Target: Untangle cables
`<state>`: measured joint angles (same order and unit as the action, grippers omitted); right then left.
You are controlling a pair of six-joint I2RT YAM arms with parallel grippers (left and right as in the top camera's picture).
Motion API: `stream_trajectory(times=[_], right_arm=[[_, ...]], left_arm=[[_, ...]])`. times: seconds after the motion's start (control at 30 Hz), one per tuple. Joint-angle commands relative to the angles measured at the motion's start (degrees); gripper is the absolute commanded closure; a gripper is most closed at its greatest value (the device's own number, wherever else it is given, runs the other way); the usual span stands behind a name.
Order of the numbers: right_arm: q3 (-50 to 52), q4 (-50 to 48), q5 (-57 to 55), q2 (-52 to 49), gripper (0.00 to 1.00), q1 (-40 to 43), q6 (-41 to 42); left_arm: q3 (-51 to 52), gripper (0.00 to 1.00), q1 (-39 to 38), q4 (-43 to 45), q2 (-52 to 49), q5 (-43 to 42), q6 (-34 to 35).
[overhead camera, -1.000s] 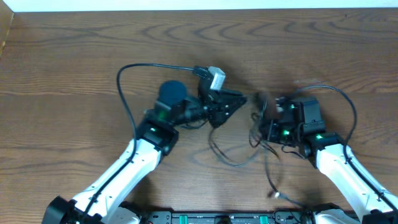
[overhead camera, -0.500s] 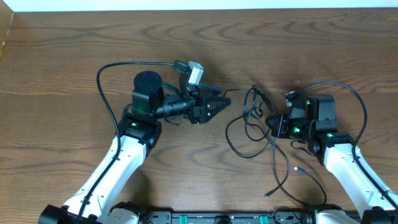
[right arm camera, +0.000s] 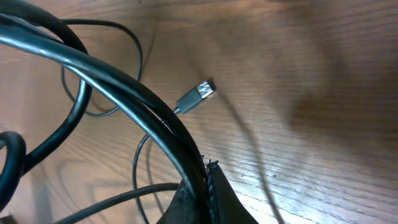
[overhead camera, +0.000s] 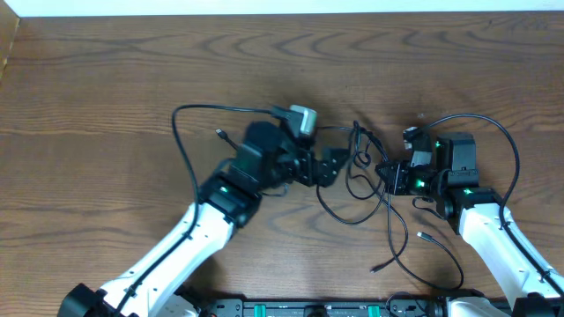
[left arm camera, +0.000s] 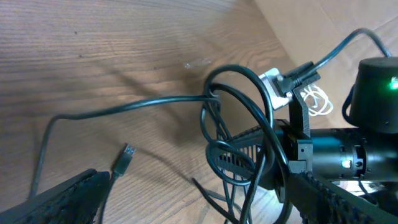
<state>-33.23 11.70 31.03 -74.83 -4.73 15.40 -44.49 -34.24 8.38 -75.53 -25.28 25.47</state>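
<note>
The black cables [overhead camera: 359,167] lie looped together mid-table, with strands trailing toward the front edge and ending in small plugs [overhead camera: 376,267]. My left gripper [overhead camera: 333,165] is open right at the bundle's left side. In the left wrist view its fingers [left arm camera: 68,199] stand wide apart, with the cable loops [left arm camera: 239,155] between and ahead of them. My right gripper [overhead camera: 386,174] is shut on a thin black cable [right arm camera: 143,99], pinched at the jaw tips [right arm camera: 208,177]. A thin white loop [left arm camera: 314,99] shows behind the right arm.
A loose plug [left arm camera: 126,155] lies by my left finger, and another plug [right arm camera: 198,94] lies on the wood ahead of the right gripper. The left arm's own black wire [overhead camera: 181,141] arcs over the table to its left. The table's far edge [overhead camera: 282,14] is well behind.
My left gripper has opened wide and moved down beside the bundle. The right gripper stayed shut on its cable.
</note>
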Motion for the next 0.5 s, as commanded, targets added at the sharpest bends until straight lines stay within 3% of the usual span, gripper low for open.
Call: stream_trajectory(times=[0.0,0.47], right_arm=[[0.13,-0.11,-0.72,1.03,0.99,0.13,-1.09],[0.11,1.11,-5.46,1.27,0.99,-5.09,-1.09]], left_arm=[[-0.83,0.02,-3.65,0.28,-0.13,9.29,0.7],[-0.83,0.02,-6.64,5.62,-2.27,15.28,6.14]])
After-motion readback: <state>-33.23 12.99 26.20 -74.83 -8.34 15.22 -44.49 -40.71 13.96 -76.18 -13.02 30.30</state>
